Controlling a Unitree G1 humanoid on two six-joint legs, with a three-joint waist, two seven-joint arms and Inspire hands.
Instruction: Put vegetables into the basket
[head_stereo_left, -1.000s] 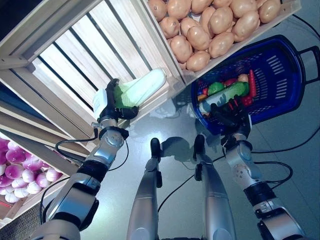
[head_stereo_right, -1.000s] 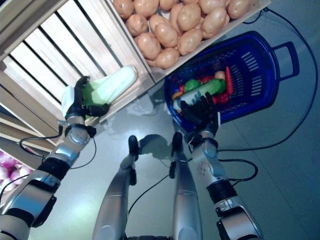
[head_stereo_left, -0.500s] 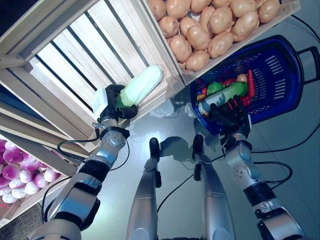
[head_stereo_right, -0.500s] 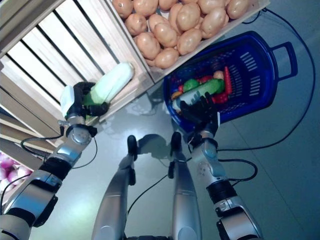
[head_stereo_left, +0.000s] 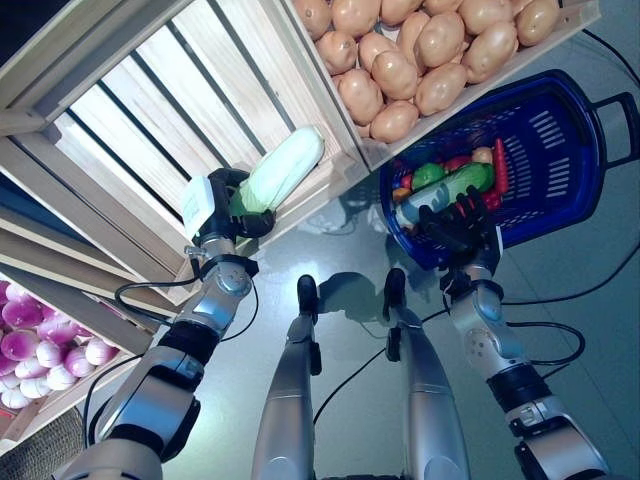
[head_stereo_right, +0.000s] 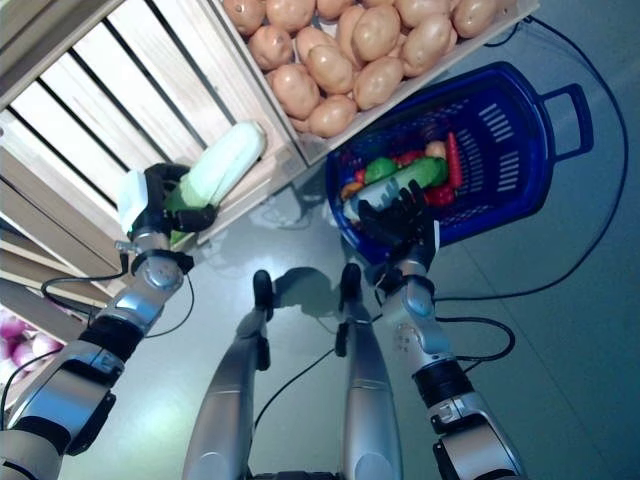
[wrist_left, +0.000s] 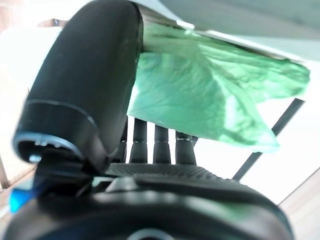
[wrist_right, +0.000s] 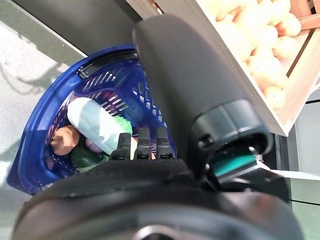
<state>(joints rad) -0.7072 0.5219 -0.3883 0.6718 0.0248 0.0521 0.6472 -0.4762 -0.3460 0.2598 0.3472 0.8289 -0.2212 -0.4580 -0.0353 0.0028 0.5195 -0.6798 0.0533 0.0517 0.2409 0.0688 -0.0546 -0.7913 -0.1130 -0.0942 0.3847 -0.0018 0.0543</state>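
My left hand (head_stereo_left: 226, 208) is shut on the leafy end of a long pale green cabbage (head_stereo_left: 283, 170) that lies in the slatted wooden crate (head_stereo_left: 150, 130) of the stand. In the left wrist view the green leaves (wrist_left: 210, 95) sit between my thumb and fingers. The blue basket (head_stereo_left: 560, 150) stands on the floor to the right. It holds a long green and white vegetable (head_stereo_left: 445, 190), a round green one (head_stereo_left: 430, 175), a red pepper-shaped one (head_stereo_left: 501, 165) and others. My right hand (head_stereo_left: 462, 222) is open at the basket's near rim with straight fingers.
A crate of potatoes (head_stereo_left: 420, 50) juts out over the basket's far left side. The stand's wooden frame (head_stereo_left: 60, 250) runs down the left, with purple-white vegetables (head_stereo_left: 40, 340) on a lower shelf. Grey floor lies between stand and basket.
My left hand has tightened on the cabbage and shifted it slightly in the crate. My right hand has stayed at the basket's rim.
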